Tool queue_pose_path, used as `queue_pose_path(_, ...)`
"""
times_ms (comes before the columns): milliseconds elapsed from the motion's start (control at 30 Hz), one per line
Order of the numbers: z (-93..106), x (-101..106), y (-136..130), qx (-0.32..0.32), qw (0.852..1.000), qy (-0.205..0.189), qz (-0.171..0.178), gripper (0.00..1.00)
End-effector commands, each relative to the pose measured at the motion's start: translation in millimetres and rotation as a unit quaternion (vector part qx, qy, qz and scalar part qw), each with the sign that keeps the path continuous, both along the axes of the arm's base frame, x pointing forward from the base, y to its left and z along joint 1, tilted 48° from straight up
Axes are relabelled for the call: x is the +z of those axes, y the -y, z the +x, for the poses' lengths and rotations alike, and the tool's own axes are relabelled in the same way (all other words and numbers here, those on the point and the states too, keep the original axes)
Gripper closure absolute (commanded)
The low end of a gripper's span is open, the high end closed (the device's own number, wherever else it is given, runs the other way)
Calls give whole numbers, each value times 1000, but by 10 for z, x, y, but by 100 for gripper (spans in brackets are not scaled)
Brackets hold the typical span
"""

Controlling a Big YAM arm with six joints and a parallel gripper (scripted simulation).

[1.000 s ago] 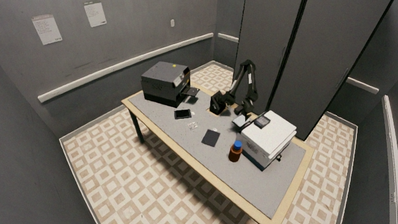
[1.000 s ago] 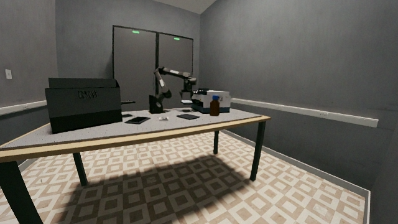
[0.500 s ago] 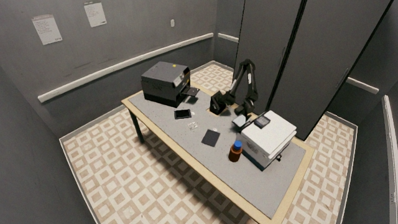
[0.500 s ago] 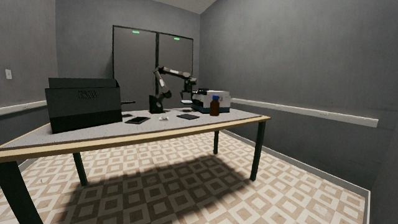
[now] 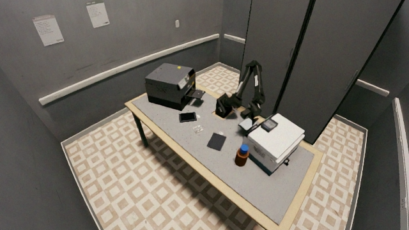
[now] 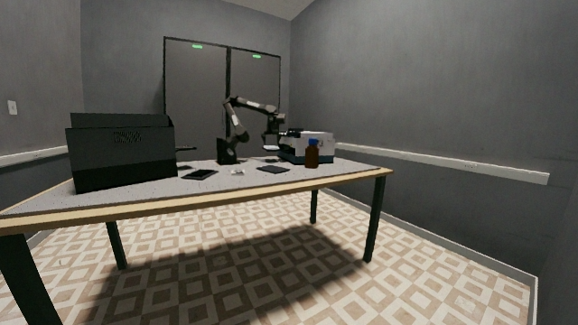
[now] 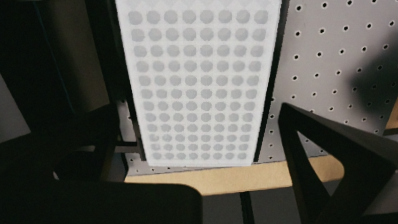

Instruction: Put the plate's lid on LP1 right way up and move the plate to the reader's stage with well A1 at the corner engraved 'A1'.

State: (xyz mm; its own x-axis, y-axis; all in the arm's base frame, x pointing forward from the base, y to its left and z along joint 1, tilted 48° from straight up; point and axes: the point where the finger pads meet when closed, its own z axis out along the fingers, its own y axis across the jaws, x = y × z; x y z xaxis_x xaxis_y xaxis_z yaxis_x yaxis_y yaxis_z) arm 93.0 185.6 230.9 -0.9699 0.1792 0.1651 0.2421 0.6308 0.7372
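- One dark arm (image 5: 252, 83) stands on our bench, its gripper (image 5: 250, 119) hanging above the plate (image 7: 197, 82) with both fingers spread wide and nothing between them.
- We see the plate from the wrist view as a pale rectangular slab with a regular grid of round grey wells; whether the lid is on it we cannot tell.
- We find it lying on a thin dark stage (image 7: 117, 75) that juts from the white dispenser (image 5: 278, 140), so the plate is at the dispenser, not at the reader.
- Our dispenser is a boxy white unit with a dark blue base strip and a small dark screen (image 5: 269, 124) on its top.
- We see the reader (image 5: 169, 84) as a matt black box well apart at the other end of the bench; its flat dark stage (image 5: 195, 94) sticks out and carries nothing.
- Our table (image 5: 223, 188) has a pale wooden edge and a grey perforated mat (image 7: 330, 60) dotted with small round holes.
- Between the two machines we see a flat black framed nest (image 5: 187, 117), a small pale marker (image 5: 198, 129) and a flat matt dark square (image 5: 216, 141), all lying on the mat.
- Just beside the dispenser we see a brown cylindrical bottle (image 5: 241, 155), upright, closed with a blue cap (image 5: 244, 148); its contents are hidden from us.
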Motion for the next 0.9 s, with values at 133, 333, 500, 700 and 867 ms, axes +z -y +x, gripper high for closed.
queue_pose_path(133,25,15,9,-1,1000,4,-1,0)
queue_pose_path(333,76,160,-24,-5,1000,19,12,0)
queue_pose_path(500,56,194,-25,-7,1000,14,11,0)
queue_pose_path(700,12,198,-32,2,1000,13,9,0)
queue_pose_path(867,49,228,-46,-3,1000,19,13,0)
